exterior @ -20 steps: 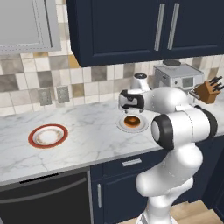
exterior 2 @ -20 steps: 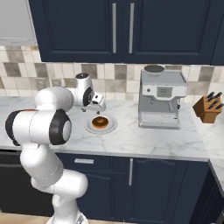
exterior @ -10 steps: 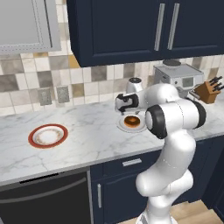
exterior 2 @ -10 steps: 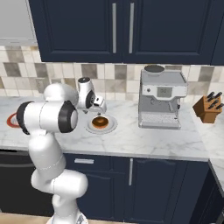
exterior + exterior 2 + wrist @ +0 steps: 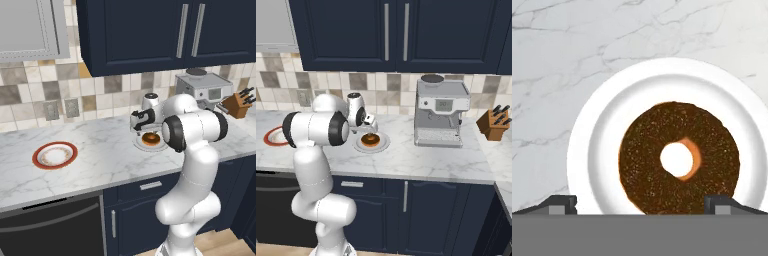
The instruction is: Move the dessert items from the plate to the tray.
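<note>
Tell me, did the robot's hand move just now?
Yes. The hand dropped lower toward the brown ring doughnut on the round white plate.

no readable text, labels, brands or numbers, coffee machine display too small to read

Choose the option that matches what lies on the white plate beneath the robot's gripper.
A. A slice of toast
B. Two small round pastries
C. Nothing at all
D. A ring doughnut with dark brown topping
D: the hand view shows one dark-topped ring doughnut on the white plate, framed by the open gripper.
</note>
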Controlling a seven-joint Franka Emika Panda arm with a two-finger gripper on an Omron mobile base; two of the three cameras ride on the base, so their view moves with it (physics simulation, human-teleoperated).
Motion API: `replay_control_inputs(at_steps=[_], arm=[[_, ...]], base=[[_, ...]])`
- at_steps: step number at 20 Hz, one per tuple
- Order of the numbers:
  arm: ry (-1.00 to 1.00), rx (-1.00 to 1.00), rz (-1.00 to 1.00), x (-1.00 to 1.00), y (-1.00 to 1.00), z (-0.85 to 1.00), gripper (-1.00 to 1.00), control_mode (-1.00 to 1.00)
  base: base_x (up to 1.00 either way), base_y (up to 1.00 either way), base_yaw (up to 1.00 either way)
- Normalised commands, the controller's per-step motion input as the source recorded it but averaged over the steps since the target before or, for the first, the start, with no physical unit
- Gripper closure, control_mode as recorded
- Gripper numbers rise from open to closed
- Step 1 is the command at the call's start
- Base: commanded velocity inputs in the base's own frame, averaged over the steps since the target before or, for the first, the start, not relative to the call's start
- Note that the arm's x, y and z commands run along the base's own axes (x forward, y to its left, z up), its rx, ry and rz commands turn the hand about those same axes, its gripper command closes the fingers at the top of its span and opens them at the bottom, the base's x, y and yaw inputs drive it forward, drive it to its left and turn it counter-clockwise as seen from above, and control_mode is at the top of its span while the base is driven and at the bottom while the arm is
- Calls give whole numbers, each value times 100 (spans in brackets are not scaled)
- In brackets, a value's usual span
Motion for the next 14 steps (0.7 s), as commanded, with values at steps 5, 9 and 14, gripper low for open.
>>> replay_control_inputs(at_steps=[5, 9, 14], arm=[[4, 0, 0, 2, 0, -35, -100, -100], [7, 0, 0, 8, 0, -43, -100, -100], [2, 0, 0, 18, 0, -28, -100, -100]], base=[[0, 0, 0], [0, 0, 0], [0, 0, 0]])
